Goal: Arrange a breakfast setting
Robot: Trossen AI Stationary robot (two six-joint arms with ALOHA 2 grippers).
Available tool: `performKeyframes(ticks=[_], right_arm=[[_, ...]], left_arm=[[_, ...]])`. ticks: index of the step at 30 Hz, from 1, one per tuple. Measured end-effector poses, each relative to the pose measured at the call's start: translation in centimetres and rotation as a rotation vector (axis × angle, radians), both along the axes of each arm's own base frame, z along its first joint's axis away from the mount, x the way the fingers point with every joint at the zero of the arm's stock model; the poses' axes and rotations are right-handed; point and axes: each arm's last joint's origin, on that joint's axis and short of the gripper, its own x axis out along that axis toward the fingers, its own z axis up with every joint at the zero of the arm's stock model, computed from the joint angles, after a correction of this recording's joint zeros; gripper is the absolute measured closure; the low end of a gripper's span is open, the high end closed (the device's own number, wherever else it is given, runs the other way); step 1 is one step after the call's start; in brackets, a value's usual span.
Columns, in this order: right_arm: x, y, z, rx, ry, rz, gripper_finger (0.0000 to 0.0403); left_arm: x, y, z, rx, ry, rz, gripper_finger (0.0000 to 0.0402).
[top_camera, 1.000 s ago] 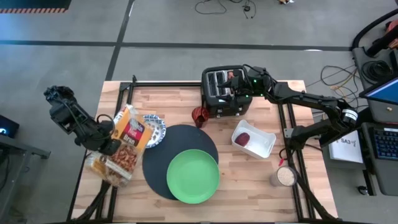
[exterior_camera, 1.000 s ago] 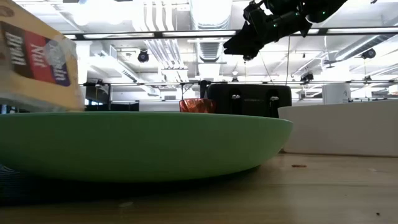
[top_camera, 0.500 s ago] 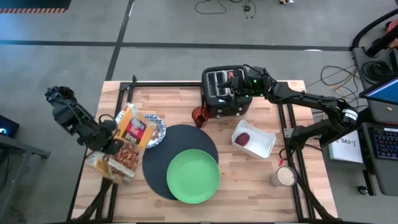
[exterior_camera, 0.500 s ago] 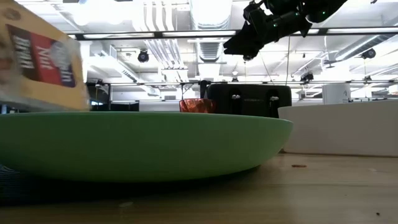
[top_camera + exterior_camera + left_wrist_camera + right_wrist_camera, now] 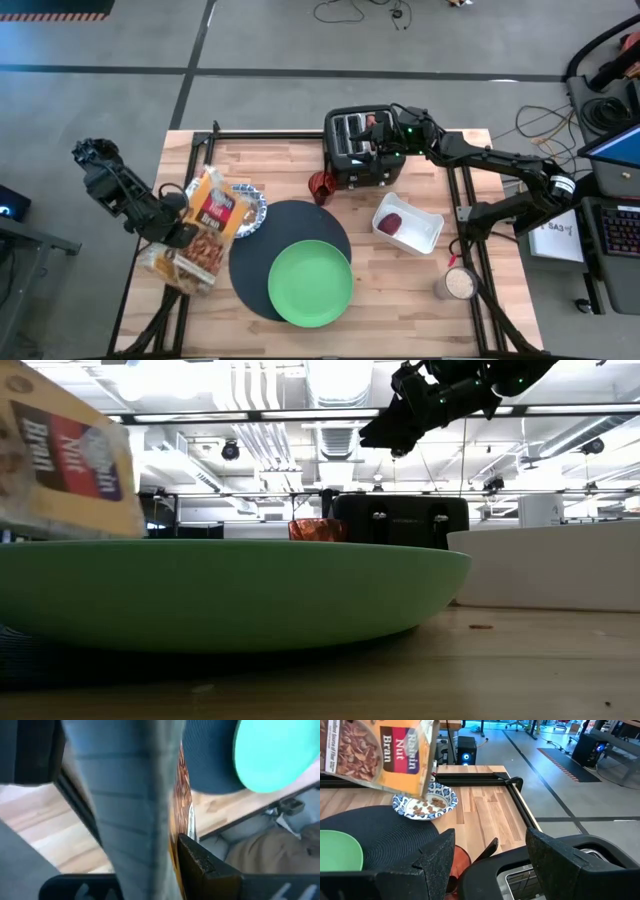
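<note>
Left gripper [image 5: 172, 228] clamped shut on cereal box [image 5: 203, 232], box tilted slightly further over bowl [image 5: 424, 805] beside mat [image 5: 262, 240]; flakes already in bowl, pouring underway. Plate [image 5: 310, 284] on mat. Right gripper [image 5: 385, 140], jaws wide, empty, unmoved above toaster [image 5: 358, 150].

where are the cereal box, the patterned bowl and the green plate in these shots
cereal box [image 5: 385, 755], right wrist view, on its printed front panel
patterned bowl [image 5: 445, 802], right wrist view, on its blue-and-white rim
green plate [image 5: 310, 282], high view, on the middle of its bare face
</note>
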Motion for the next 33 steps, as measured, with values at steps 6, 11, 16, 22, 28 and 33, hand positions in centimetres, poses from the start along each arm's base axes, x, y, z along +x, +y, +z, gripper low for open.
performKeyframes(ticks=[6, 11, 16, 22, 28, 33], right_arm=[[0.0, 0.0, 0.0, 0.002, 0.0, 0.0, 0.017], [0.0, 0.0, 0.0, 0.002, 0.0, -0.001, 0.017], [0.0, 0.0, 0.0, 0.002, 0.0, 0.0, 0.017], [0.0, 0.0, 0.0, 0.002, 0.0, 0.0, 0.017], [0.0, 0.0, 0.0, 0.002, 0.0, 0.0, 0.017], [0.0, 0.0, 0.0, 0.002, -0.001, 0.0, 0.017]], left_arm=[[-0.07, 0.08, 0.17, -0.003, -0.011, 0.015, 0.0402], [-0.03, -0.11, 0.32, -0.025, 0.002, -0.023, 0.0402], [-0.03, -0.15, 0.09, -0.029, 0.022, -0.029, 0.0402], [0.02, -0.09, 0.08, -0.014, 0.01, -0.009, 0.0402], [0.01, -0.01, -0.03, 0.002, 0.002, 0.003, 0.0402], [-0.05, -0.3, -0.05, -0.05, 0.051, -0.039, 0.0402]])
